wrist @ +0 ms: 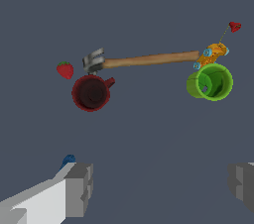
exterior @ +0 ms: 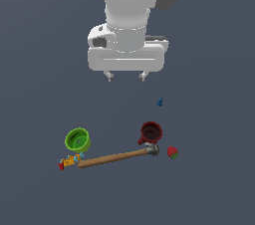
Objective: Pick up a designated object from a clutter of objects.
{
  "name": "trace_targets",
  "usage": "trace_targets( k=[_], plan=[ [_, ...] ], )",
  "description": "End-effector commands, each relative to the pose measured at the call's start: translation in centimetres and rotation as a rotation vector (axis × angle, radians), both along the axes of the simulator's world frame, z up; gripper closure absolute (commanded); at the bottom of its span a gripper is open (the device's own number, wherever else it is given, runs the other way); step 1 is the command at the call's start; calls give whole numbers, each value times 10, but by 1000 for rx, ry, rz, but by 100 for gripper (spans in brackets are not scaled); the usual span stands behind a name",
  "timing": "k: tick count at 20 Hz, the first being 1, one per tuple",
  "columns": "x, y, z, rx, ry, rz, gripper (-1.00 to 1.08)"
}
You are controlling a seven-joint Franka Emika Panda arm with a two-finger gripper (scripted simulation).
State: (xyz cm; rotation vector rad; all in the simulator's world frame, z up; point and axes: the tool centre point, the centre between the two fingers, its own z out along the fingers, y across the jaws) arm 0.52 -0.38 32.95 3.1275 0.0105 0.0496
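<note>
the fingers [exterior: 126, 75] hang wide apart and empty above the tabletop [exterior: 209, 189], the tiny blue cone-shaped piece [exterior: 160, 102] well below the fingertips.

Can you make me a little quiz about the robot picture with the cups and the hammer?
1. True or false: the gripper is holding the tiny blue piece.
2. Which thing lies closest to the hammer's metal head?
A. the green cup
B. the dark red mug
C. the multicoloured toy
3. Fill in: the small red berry sits on the exterior view's ____ of the mug.

Key
1. False. The jaws are open with nothing between them, and the blue piece sits apart on the surface.
2. B
3. right
</note>
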Motion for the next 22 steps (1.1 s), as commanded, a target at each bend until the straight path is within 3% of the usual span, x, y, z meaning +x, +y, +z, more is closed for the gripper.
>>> trace_targets(
  k=[1,13,22],
  plan=[
    [0,0,0,0,0,0,-92],
    [-5,2,6,14,8,-21,-92],
    [-7,24,-23,7,10,-38,-92]
  ],
)
